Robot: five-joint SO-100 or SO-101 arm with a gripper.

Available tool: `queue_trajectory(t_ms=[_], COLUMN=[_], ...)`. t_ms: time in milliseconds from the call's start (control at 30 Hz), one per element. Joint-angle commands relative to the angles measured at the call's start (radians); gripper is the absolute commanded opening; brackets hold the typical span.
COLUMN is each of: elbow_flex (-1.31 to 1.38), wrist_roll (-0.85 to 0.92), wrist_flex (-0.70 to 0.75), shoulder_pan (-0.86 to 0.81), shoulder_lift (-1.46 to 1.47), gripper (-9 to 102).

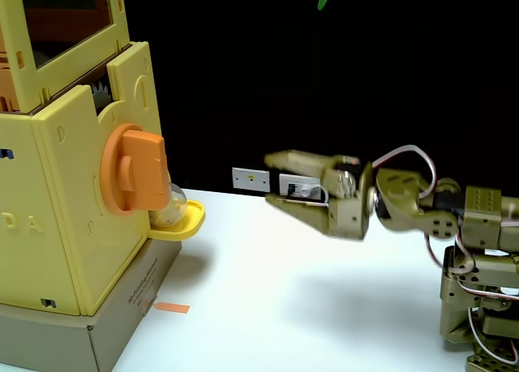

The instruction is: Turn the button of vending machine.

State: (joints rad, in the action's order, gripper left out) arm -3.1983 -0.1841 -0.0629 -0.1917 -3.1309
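Currently, in the fixed view, the gripper (269, 180) sits right of centre, fingers spread, holding nothing, well apart from the button (134, 169) mounted on the vending machine (69, 202) at frame left.

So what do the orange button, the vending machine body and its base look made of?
Button: likely moulded plastic, smooth with a slight sheen. Vending machine: pale yellow plastic with embossed marks and a brownish clear window. Base: apparently cardboard, matte brown, with printed text.
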Motion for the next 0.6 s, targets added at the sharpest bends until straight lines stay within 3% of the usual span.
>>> queue_trajectory(t_ms=[0,100,167,400,567], elbow_flex=[-0.043,-0.153,-0.189,-0.189,-0.187], wrist_roll=[0.091,0.094,0.109,0.137,0.103], wrist_flex=[0.015,-0.063,-0.034,0.402,0.626], shoulder_pan=[0.0,0.008,0.014,0.015,0.034], shoulder_lift=[-0.055,-0.112,-0.144,-0.298,-0.403], gripper=[22,21,20,17,9])
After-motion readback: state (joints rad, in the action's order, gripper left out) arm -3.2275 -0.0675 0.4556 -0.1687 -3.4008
